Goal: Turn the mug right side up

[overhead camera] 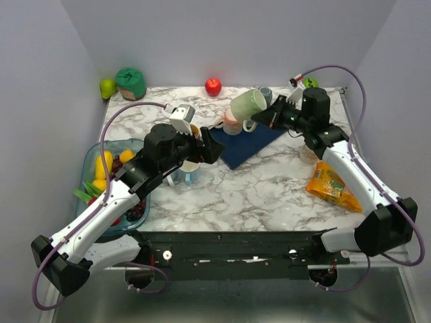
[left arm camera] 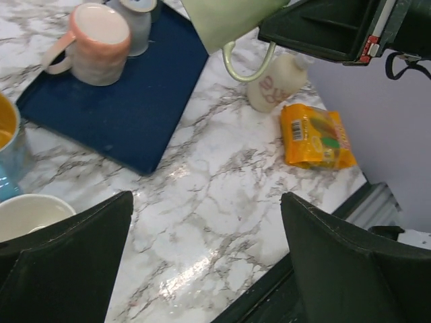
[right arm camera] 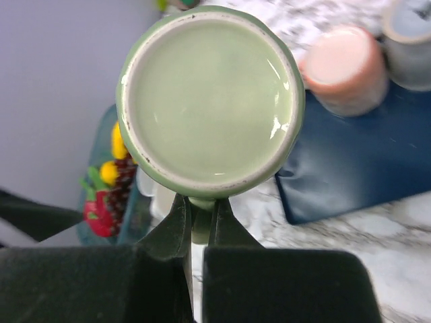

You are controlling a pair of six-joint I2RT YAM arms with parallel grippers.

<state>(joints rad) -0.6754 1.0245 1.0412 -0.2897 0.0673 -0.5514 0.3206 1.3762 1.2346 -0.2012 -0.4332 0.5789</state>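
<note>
The pale green mug [overhead camera: 247, 103] hangs in the air above the back of the blue mat [overhead camera: 250, 144], tilted on its side. My right gripper [overhead camera: 255, 124] is shut on its handle. In the right wrist view the mug's base [right arm camera: 210, 101] faces the camera and the handle [right arm camera: 202, 222] is pinched in my right gripper [right arm camera: 200, 212]. In the left wrist view the mug [left arm camera: 225, 20] and its handle [left arm camera: 248, 64] show at the top. My left gripper [overhead camera: 214, 145] [left arm camera: 207, 202] stands open over bare marble with nothing in it.
A pink mug [overhead camera: 230, 123] and a grey mug [overhead camera: 264, 94] sit upside down on the mat. Cups [overhead camera: 188, 168] stand under the left arm. A fruit tray [overhead camera: 93, 156] is at the left, an orange snack packet [overhead camera: 332, 186] and a bottle [left arm camera: 273, 84] at the right.
</note>
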